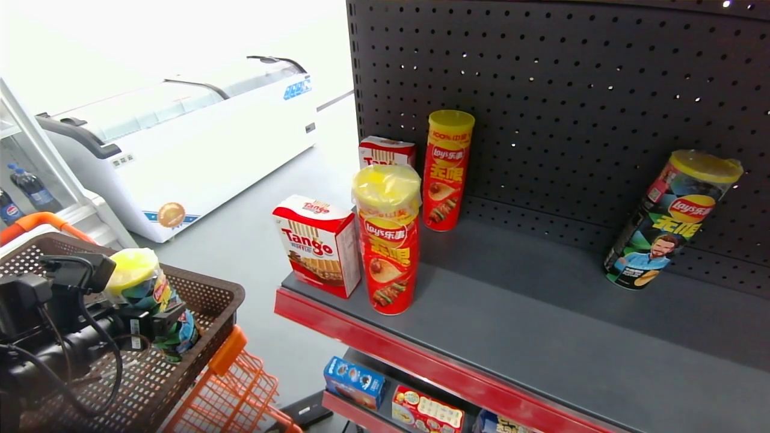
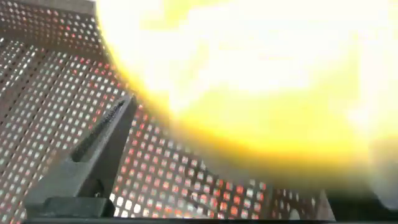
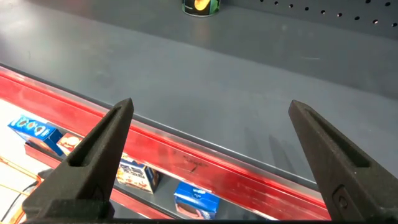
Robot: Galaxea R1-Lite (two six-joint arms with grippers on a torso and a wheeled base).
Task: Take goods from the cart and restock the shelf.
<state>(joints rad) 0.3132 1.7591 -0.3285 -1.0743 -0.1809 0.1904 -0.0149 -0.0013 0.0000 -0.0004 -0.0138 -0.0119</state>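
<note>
chip can (image 1: 143,281) between open jaws of left gripper (image 1: 157,325) within cart basket (image 1: 224,296). right gripper (image 3: 211,109) held spread above shelf (image 3: 186,81) front edge. green can (image 1: 671,219) stood at shelf rear.

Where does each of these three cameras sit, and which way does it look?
Head view: on the head, looking forward and down at the shelf and cart basket; left gripper at the yellow-lidded can.
Left wrist view: on the left wrist, looking into the basket past its gripper and the can's lid.
Right wrist view: on the right wrist, facing the shelf over the open right gripper.
Shared: head and left wrist, basket and can; head and right wrist, shelf.
</note>
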